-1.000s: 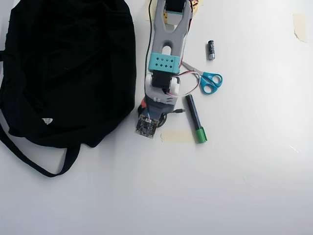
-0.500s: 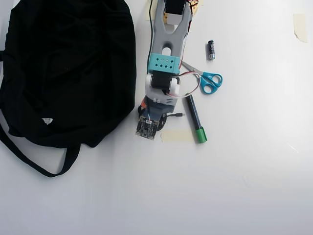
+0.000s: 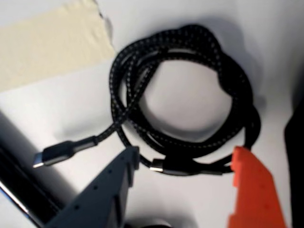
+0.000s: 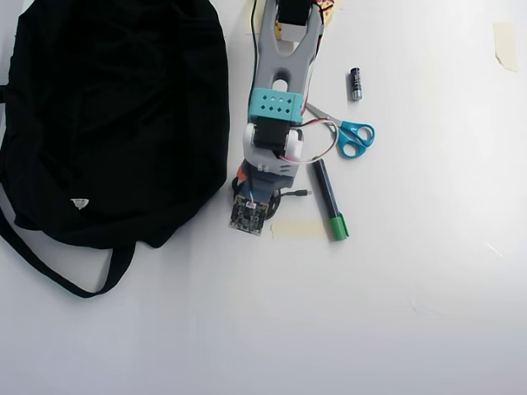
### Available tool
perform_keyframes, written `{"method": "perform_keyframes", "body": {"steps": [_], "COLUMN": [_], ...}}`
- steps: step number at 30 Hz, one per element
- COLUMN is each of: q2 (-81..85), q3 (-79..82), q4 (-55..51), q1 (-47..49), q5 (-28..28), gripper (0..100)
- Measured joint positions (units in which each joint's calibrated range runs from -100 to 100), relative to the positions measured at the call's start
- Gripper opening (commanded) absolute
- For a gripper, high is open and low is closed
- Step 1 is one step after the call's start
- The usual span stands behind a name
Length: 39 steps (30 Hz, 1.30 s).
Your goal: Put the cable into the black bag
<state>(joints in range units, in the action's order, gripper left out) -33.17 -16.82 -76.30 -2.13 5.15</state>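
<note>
- White tabletop [image 4: 395, 329] fills the overhead view, evenly lit, with everything gathered in its upper half.
- At about nine to ten o'clock lies the black bag [image 4: 115, 115], by far the largest thing, slumped flat with a tiny white label [image 4: 79, 203] near its lower edge and a long strap [image 4: 49, 267] looping out toward seven o'clock.
- Just right of the bag, the arm [image 4: 280, 90] reaches down from twelve o'clock, grey with a teal block, its wrist over the centre of the table.
- Under that wrist sits the cable [image 3: 185, 95], on the table just beside the bag's right edge and not touching it; from above only its plug end [image 4: 301, 193] pokes out toward three o'clock.
- In the wrist view the cable is a loose braided coil lying flat, one plug [image 3: 54, 154] trailing to eight o'clock, another lying at six o'clock between the fingers.
- The gripper [image 3: 185, 156] is spread apart: a grey finger [image 3: 111, 185] at seven o'clock, an orange finger [image 3: 251, 185] at five o'clock, straddling the coil's lower edge without pinching it.
- A strip of beige tape [image 4: 298, 229] lies just below the cable in the overhead view.
- Further right come a green-capped marker [image 4: 329, 200], blue-handled scissors [image 4: 350, 136] and a small battery [image 4: 356, 84] at one o'clock.
</note>
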Motion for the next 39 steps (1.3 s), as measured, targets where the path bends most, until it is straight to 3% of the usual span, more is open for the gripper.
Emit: {"method": "perform_keyframes", "body": {"steps": [39], "q2": [-4.23], "q3": [-2.28], "q4": [0.09], "q1": [-1.47], "q5": [-2.78], "gripper": [25]}}
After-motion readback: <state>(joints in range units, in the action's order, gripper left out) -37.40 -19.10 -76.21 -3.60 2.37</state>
